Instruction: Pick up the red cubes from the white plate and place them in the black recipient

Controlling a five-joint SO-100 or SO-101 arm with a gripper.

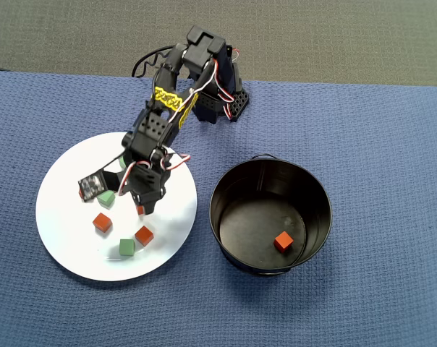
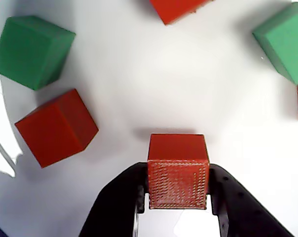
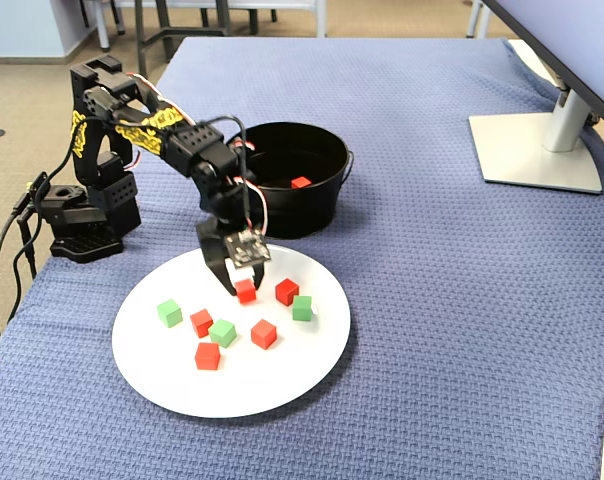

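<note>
My gripper (image 2: 177, 170) is shut on a red cube (image 2: 177, 163), low over the white plate (image 2: 154, 74); whether that cube touches the plate I cannot tell. The fixed view shows the gripper (image 3: 244, 288) at the plate's (image 3: 282, 385) far side, with several more red cubes lying loose, among them one (image 3: 287, 291) next to the jaws, one (image 3: 264, 333) and one (image 3: 207, 356). In the overhead view the arm hides part of the plate (image 1: 66, 217). The black recipient (image 1: 305, 188) stands right of the plate and holds one red cube (image 1: 283, 241).
Three green cubes (image 3: 169, 313), (image 3: 222, 332), (image 3: 302, 308) lie among the red ones. The arm's base (image 3: 82, 210) is clamped at the left table edge with cables hanging off. A monitor stand (image 3: 537, 150) sits far right on the blue cloth.
</note>
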